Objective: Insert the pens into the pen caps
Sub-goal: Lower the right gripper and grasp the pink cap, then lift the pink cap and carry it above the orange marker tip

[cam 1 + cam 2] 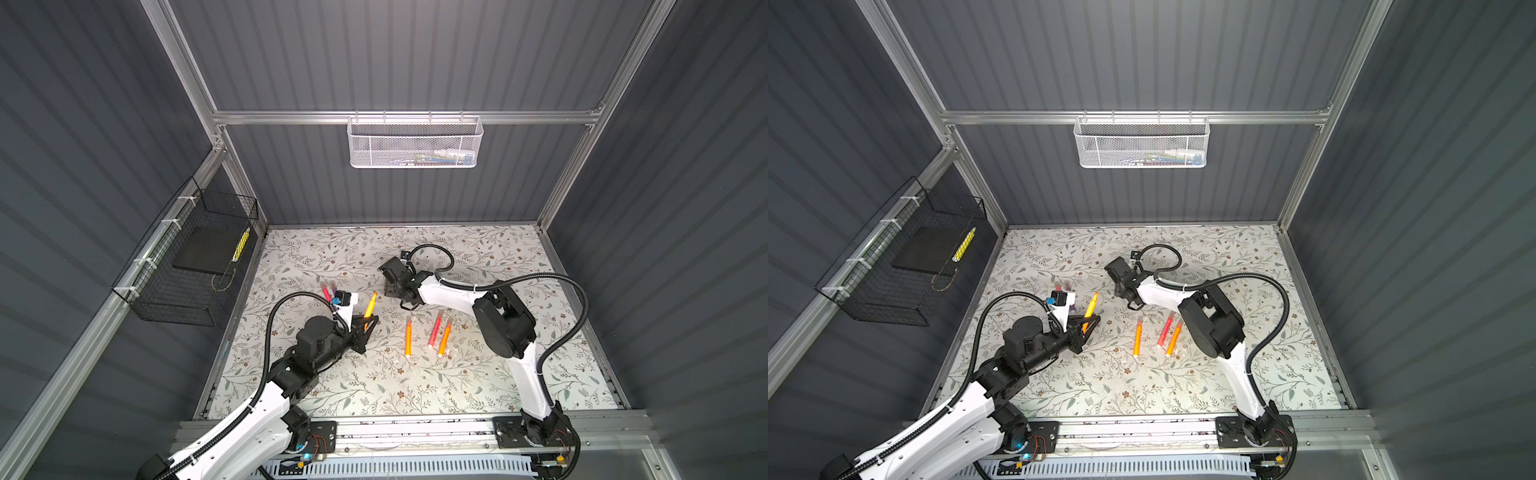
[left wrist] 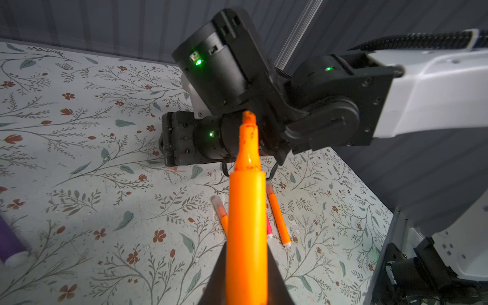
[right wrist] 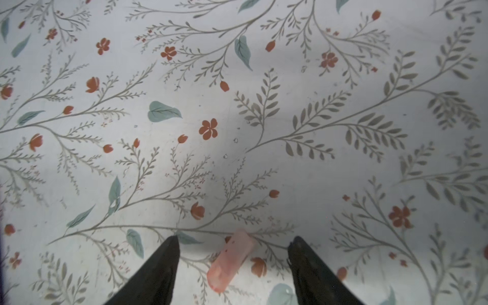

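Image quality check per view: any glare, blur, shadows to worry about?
Left wrist view: dim, glare spot on the held orange pen, green motor LEDs flaring. Right wrist view: pen cap and table sharp, soft shadows patching the table. Both top views: table bright, walls dark, strong wide-angle perspective.

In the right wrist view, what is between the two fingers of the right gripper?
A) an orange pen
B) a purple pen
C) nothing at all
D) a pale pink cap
D: a pale pink cap lies on the table between the fingers of the right gripper, which stand open on either side of it and do not touch it.
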{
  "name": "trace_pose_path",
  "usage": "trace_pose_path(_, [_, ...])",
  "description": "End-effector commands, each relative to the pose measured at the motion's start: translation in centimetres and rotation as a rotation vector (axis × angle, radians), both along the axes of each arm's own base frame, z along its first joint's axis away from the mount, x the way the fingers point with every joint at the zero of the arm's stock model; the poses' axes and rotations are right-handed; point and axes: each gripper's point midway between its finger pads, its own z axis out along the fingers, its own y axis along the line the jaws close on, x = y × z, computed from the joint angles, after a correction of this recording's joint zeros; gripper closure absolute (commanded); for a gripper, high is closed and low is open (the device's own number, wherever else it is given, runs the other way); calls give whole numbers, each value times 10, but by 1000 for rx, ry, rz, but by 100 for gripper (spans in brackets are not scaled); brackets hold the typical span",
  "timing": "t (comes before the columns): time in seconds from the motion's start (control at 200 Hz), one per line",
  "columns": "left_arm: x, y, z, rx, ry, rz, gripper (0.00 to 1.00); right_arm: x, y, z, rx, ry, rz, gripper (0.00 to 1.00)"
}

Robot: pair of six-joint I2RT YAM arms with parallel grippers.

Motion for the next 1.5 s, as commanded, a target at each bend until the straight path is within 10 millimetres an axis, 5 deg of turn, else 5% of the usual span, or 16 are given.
trace_pose_path(0.0, [-4, 1, -6, 17, 1, -12, 100, -2, -20, -17, -71, 44, -60, 36])
trace_pose_path(0.57, [-4, 1, -4, 15, -2, -13, 100, -13, -31, -29, -79, 90, -45, 73])
trace_pose_path(0.77, [-4, 0, -4, 12, -3, -19, 100, -12, -33, -35, -76, 105, -51, 77])
trace_pose_path(0.97, [-5, 0, -5, 9, -2, -21, 100, -10, -37, -39, -66, 115, -59, 64])
trace_pose_path(1.19, [-6, -2, -5, 6, 0, -30, 100, -12, -37, -40, -58, 121, -58, 82])
trace_pose_path(1.361, [-10, -10, -3, -16, -4, -81, 100, -13, -41, -25, -23, 88, -71, 91])
trace_pose_path(1.496, [-15, -23, -6, -40, -1, -146, 100, -19, -51, 14, 58, 20, -82, 93])
